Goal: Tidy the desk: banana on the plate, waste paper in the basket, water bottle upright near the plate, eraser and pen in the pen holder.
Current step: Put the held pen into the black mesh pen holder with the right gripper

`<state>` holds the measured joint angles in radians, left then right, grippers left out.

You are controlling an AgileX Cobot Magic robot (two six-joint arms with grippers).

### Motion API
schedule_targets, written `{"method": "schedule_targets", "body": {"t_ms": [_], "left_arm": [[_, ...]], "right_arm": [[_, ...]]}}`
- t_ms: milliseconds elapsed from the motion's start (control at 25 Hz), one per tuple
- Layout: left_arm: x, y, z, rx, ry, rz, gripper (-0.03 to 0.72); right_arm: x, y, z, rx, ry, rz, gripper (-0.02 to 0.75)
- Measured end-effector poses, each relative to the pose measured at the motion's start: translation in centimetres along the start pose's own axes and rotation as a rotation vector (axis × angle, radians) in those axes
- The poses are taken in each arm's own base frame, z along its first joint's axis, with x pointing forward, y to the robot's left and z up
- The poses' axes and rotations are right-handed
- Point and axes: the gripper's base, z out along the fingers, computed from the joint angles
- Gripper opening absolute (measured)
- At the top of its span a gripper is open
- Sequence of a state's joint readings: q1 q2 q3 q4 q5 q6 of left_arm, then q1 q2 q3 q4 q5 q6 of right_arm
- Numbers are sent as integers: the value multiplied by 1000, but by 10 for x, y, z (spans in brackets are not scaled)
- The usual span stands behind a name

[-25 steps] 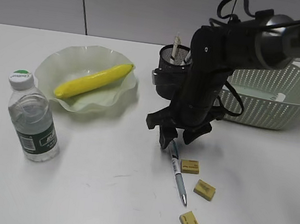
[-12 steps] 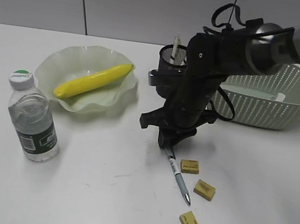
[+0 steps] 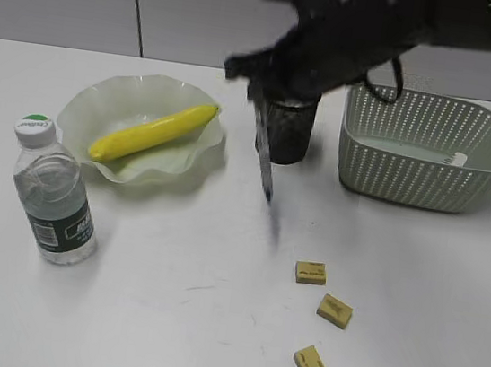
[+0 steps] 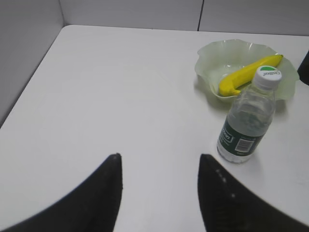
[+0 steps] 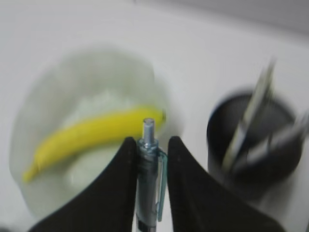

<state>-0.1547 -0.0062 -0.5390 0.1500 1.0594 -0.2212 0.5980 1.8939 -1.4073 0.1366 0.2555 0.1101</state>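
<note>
My right gripper [image 5: 149, 145] is shut on a clear pen [image 5: 149, 174]. In the exterior view the blurred right arm is above the black mesh pen holder [image 3: 289, 130], and the pen [image 3: 263, 163] hangs down left of it. The holder [image 5: 251, 154] holds other pens. The banana [image 3: 153, 131] lies on the pale-green plate [image 3: 84, 99]. The water bottle [image 3: 52, 194] stands upright left of the plate. Three yellow erasers [image 3: 311, 272] lie on the desk [image 3: 164, 318]. My left gripper [image 4: 159, 164] is open and empty above bare desk, left of the bottle [image 4: 247, 121]. The waste paper is in the basket.
The sage-green basket [image 3: 426, 153] stands at the back right, next to the pen holder. The other two erasers [image 3: 335, 310] [image 3: 312, 366] lie in a line toward the front of the desk.
My right gripper has lifted the pen off the desk beside the erasers and carried it up and back toward the pen holder. The left arm has not moved.
</note>
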Motion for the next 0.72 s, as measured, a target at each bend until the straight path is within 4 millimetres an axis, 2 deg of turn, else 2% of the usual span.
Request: {"method": "schedule_targets", "body": {"t_ms": [120, 200, 280, 360, 560, 640, 720], "left_arm": [[0, 0, 0, 0, 0, 0, 381], [0, 0, 0, 0, -1, 0, 381], [0, 0, 0, 0, -1, 0, 381], [0, 0, 0, 0, -1, 0, 381], [0, 0, 0, 0, -1, 0, 381], [0, 0, 0, 0, -1, 0, 379], [0, 0, 0, 0, -1, 0, 372]], "right_arm": [[-34, 2, -37, -22, -370, -118, 156], [-42, -6, -42, -21, -520, -177, 156], [-42, -16, -32, -16, -603, -193, 156], [-36, -32, -14, 6, -631, -190, 156], [-2, -66, 36, 57, -557, -162, 157], [7, -71, 45, 66, -523, -154, 200], [8, -71, 46, 67, -511, -153, 295]]}}
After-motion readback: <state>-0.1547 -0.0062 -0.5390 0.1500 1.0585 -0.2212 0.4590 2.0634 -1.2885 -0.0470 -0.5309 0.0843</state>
